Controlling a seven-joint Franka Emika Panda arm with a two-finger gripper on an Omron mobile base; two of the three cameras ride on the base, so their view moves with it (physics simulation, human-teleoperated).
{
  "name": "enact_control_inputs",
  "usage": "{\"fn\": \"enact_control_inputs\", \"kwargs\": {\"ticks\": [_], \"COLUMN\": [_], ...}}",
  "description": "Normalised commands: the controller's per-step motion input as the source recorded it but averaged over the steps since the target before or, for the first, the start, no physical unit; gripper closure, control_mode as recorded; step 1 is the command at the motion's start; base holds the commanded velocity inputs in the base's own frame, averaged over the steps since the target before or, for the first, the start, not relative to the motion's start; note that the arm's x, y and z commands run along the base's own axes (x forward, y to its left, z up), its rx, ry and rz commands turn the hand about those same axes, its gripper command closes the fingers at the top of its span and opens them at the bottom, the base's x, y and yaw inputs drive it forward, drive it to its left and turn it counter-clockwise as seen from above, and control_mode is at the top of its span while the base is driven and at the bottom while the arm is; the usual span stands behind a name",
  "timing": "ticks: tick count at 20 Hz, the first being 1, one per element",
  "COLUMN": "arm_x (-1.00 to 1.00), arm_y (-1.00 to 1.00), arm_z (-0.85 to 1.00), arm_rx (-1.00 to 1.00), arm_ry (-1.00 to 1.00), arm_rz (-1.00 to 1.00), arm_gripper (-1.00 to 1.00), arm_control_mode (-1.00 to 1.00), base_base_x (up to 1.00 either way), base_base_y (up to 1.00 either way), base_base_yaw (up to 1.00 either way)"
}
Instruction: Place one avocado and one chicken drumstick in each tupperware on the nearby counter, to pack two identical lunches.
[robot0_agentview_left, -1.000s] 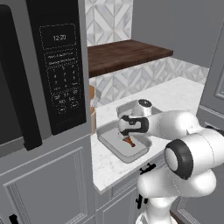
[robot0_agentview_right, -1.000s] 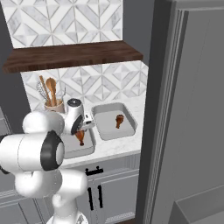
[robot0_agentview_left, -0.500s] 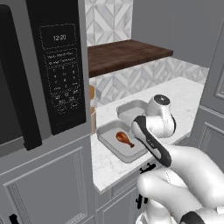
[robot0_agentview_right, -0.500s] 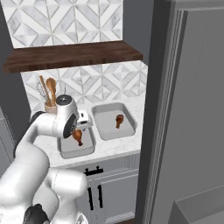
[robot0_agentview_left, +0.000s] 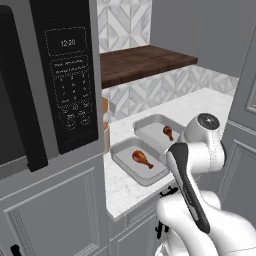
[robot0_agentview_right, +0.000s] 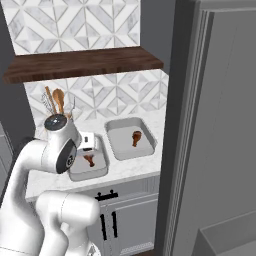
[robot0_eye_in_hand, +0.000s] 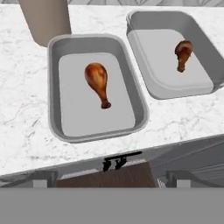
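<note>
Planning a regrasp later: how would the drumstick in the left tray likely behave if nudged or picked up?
The drumstick is a fat bulb tapering to a thin bone, so a nudge would probably pivot it rather than roll it straight. Its glossy skin may be slippery. Lying flat on the tray floor, it shouldn't tip.

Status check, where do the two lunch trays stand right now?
Gripper open, empty, above the counter. One chicken drumstick in the near tupperware, one in the far. No avocados in them.

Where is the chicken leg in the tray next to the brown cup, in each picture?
Left base view: chicken drumstick in the nearer tupperware, centre.
Right base view: drumstick left of centre, beside the arm.
Hand view: drumstick in the left tray.
Shared landmark: utensil holder beside that tray.
</note>
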Motion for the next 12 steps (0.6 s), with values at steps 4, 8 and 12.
{"fn": "enact_control_inputs", "kwargs": {"ticks": [4,8,12], "arm_x": [-1.00,-0.75,0.00], "arm_y": [0.00,0.06,0.00], "arm_z": [0.20,0.06,0.00], "arm_rx": [0.00,-0.01,0.00], "arm_ry": [-0.33,-0.23,0.00], "arm_rz": [0.00,0.00,0.00], "arm_gripper": [-1.00,-1.00,-1.00], "arm_control_mode": [-1.00,1.00,1.00], "base_base_x": [0.00,-0.25,-1.00], "base_base_y": [0.00,0.06,0.26], "base_base_yaw": [0.00,0.00,0.00]}}
